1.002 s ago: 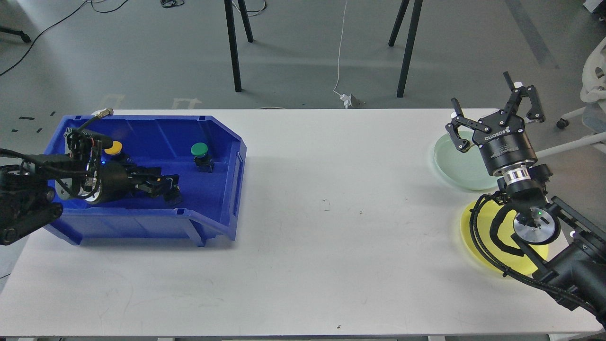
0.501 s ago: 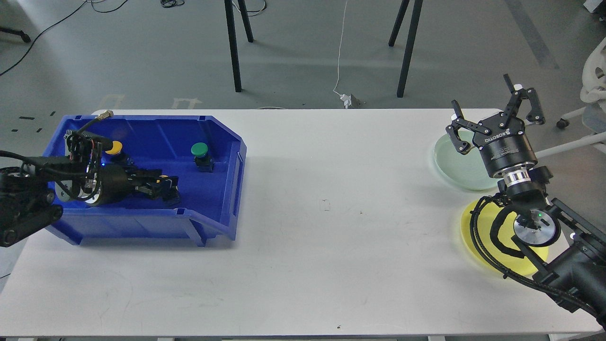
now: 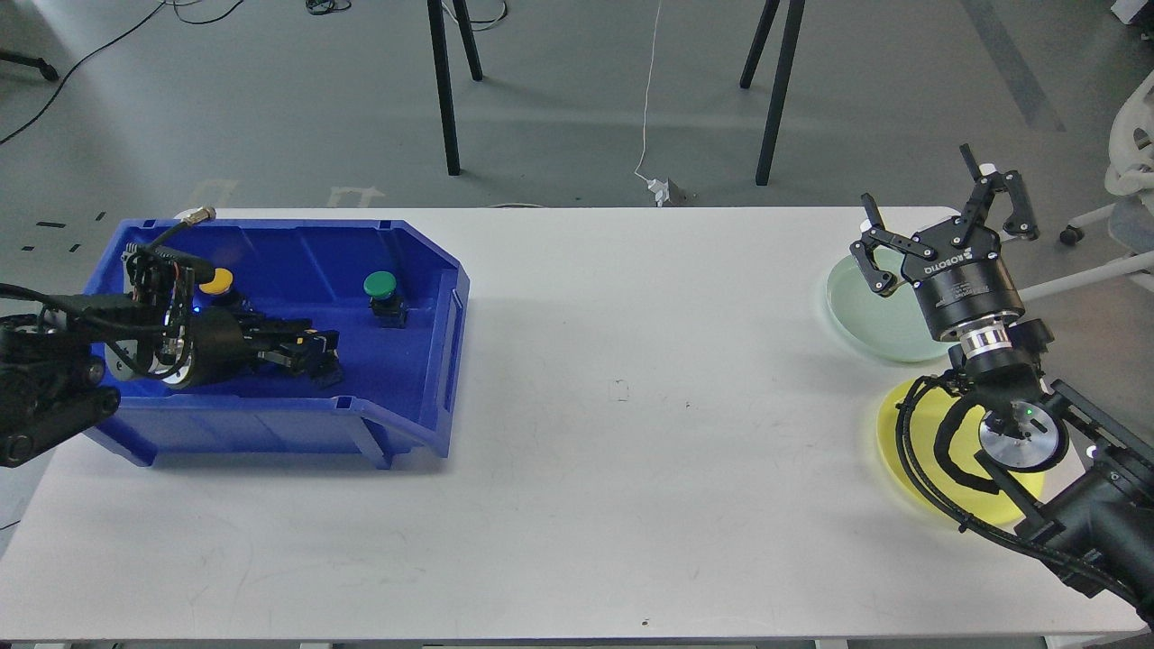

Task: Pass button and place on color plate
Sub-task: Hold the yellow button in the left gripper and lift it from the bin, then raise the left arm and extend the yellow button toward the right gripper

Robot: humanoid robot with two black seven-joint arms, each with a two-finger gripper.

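Head view
Worktop [image 3: 577, 469]: white, filling the middle and lower frame; grey floor and black stand legs across the top.
Blue bin [image 3: 424, 361]: left side of the frame, standing on the worktop, open top, its right end angled.
Yellow button [image 3: 215, 280]: upper left of the bin's interior, just above the left arm's wrist.
Green button [image 3: 380, 287]: upper right of the bin's interior, upright on its black base, well apart from the left gripper.
Left gripper [image 3: 323, 353]: reaches in from the left edge and lies low inside the bin, pointing right, near the bin's front wall. A small yellow-orange speck shows at its tip, but the fingers are dark against the blue floor and I cannot tell whether the jaws are apart or together, or whether they grip anything.
Right gripper [image 3: 938, 216]: upper right of the frame, raised and pointing up and away, empty; jaws spread wide apart.
Pale green plate [image 3: 856, 306]: right side of the worktop, partly behind the right gripper's body.
Yellow plate [image 3: 902, 442]: lower right, below the pale green plate, largely covered by the right arm and its cables.
Buttons: both inside the bin; neither plate carries one.
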